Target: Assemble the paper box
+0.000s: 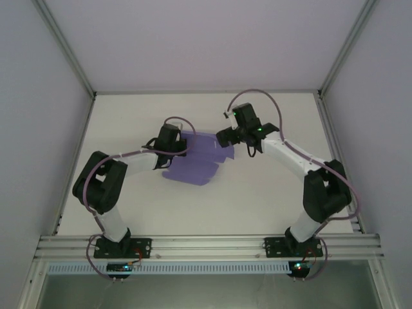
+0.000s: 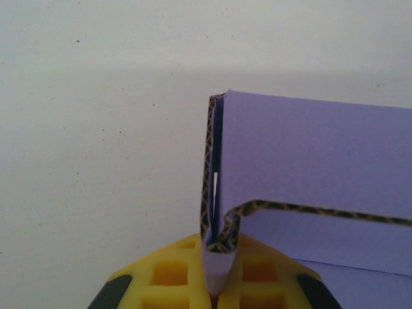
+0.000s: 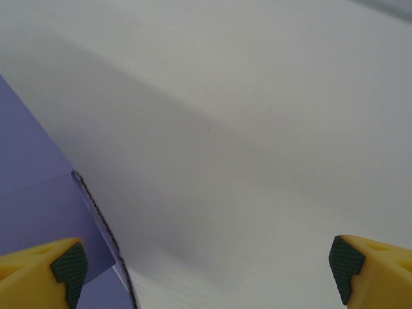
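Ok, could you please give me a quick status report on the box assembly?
Left gripper shut on paper box edge, one flap folded up. Right gripper open, beside it, holding nothing. No obstruction seen.

The paper box (image 1: pixel 199 164) in the left tool (image 2: pixel 217 283) is lavender-purple, its cut edges a dark brown zigzag. That tool and the right tool (image 3: pixel 206 264) are yellow with dark pads (image 3: pixel 69 265); the surface (image 1: pixel 257 193) beneath is white.

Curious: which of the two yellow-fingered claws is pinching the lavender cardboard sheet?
The left gripper: it clamps an edge of the lavender cardboard sheet; the right gripper stands open.
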Robot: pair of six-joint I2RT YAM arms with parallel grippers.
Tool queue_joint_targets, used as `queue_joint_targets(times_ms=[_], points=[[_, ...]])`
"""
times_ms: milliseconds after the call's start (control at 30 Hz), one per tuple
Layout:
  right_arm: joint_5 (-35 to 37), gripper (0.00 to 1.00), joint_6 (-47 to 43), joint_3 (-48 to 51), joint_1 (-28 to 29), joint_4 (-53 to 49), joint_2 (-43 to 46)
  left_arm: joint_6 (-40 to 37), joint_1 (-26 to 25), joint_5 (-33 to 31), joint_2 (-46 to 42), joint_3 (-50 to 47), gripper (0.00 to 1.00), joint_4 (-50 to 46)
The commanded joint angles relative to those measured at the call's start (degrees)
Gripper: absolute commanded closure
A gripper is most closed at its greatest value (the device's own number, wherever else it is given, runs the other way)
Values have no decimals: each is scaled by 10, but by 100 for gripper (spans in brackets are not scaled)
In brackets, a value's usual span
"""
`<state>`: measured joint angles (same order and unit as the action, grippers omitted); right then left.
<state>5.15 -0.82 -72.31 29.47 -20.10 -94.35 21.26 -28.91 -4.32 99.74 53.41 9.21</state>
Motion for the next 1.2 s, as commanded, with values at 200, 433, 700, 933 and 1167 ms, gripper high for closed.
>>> queue_joint_targets(times_ms=[200,433,700,933,1167], points=[[34,1,19,-82,35,63,-114,13,-4,6,2,19,100,-42],[162,1,66,-92,61,131,-145,22,-12,-6,-6,14,100,-45],[187,1,93,36,61,37,-9,41,-12,-46,-11,26,100,-88],[166,1,180,159,60,-61,77,53,-12,-37,-15,23,100,-87],[162,1,193,192,44,5,52,46,-12,-22,-17,14,100,-81]])
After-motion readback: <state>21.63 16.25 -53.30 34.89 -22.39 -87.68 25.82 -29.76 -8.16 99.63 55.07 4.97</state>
